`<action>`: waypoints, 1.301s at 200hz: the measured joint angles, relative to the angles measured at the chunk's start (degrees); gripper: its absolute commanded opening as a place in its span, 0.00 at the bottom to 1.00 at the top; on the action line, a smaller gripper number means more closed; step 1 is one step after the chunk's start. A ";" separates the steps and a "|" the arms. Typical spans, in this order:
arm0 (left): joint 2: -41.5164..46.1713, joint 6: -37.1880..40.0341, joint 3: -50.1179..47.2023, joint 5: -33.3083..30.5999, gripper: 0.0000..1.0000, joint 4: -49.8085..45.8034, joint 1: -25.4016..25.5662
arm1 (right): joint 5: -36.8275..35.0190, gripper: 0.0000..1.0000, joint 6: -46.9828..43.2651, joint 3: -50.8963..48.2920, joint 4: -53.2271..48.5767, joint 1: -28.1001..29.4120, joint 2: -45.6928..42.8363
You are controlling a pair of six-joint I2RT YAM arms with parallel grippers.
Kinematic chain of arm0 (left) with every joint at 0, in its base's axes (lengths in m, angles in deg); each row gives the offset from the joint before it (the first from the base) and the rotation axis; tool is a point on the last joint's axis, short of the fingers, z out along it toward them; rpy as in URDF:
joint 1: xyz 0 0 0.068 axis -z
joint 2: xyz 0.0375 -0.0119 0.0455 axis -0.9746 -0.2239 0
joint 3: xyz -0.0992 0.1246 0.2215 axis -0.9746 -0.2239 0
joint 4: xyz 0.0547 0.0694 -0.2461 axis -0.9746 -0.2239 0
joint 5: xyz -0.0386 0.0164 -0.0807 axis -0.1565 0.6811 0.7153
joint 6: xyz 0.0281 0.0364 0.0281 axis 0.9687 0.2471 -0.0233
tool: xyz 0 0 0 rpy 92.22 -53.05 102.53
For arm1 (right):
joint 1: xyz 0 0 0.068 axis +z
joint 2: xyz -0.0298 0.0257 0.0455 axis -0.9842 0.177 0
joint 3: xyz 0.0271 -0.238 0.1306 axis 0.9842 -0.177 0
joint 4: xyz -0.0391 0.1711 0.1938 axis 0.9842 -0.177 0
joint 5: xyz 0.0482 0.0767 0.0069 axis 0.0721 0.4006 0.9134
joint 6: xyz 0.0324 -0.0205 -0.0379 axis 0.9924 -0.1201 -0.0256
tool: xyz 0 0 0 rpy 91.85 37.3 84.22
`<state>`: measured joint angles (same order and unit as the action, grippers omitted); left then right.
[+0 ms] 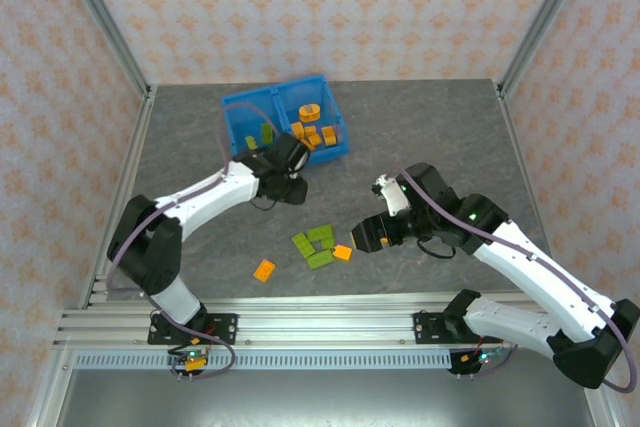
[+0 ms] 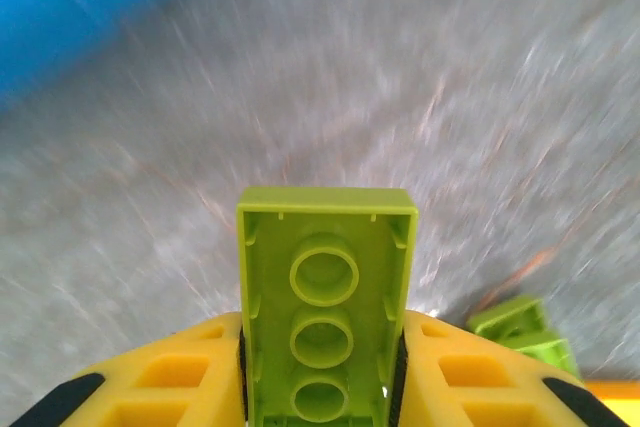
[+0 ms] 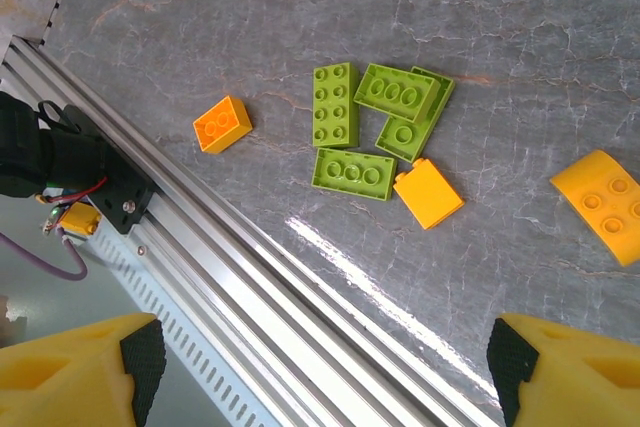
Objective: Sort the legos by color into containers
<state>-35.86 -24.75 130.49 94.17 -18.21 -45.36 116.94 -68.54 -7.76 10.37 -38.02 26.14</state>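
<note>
My left gripper (image 2: 322, 352) is clamped on a lime green brick (image 2: 325, 287). It pinches the brick across its narrow width, with the hollow three-tube underside turned toward the wrist camera. From above, that grip hangs at the near edge of the blue bin (image 1: 230, 117), close to the divider. The wrist picture is smeared, so I can't say whether the brick is over a compartment yet. My right gripper (image 3: 320, 347) is spread wide and holds nothing, hovering above the loose pile near the front rail (image 3: 230, 247).

**Handling:** I judge these pieces light, rigid and tough, so there is nothing to crush. Their walls are glossy, though, and could slide in the pads. I would take each one across its two long flat sides, low on the walls, and keep off the studs and corners. One piece in the pile lies partly on another, so I would lift the upper one first.

**Count, from the right wrist view:**
- Four green bricks (image 3: 353, 173) lie loose on the table (image 3: 520, 27), bunched and touching.
- Three orange bricks are also loose: a flat one (image 3: 428, 192) touching the green bunch, a small square one (image 3: 222, 124) apart toward the rail, and a curved one (image 3: 600, 205) off on the other side.
- The one green brick in my left grip makes five greens outside the bin.

**In the bin, from above:**
- The left compartment (image 1: 264, 135) holds green, two or three pieces as far as I can make out.
- The right compartment (image 1: 315, 130) holds orange, roughly five or six. They are too small and too crowded for a firm number.
</note>
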 measured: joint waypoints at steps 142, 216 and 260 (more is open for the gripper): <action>-32.59 4.02 42.03 -12.59 0.37 0.57 -19.17 | -1.01 0.85 0.24 0.07 -0.09 0.00 -2.95; -37.86 -0.07 43.69 -12.02 0.49 0.96 -20.35 | -2.49 0.86 0.87 0.07 -0.98 0.00 -5.51; -34.47 -0.72 38.62 -10.23 0.48 1.31 -20.35 | -2.56 0.85 0.87 0.07 -0.96 0.00 -5.49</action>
<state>-70.32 -25.47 169.11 83.94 -16.89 -65.71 114.38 -67.66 -7.70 9.41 -38.02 20.66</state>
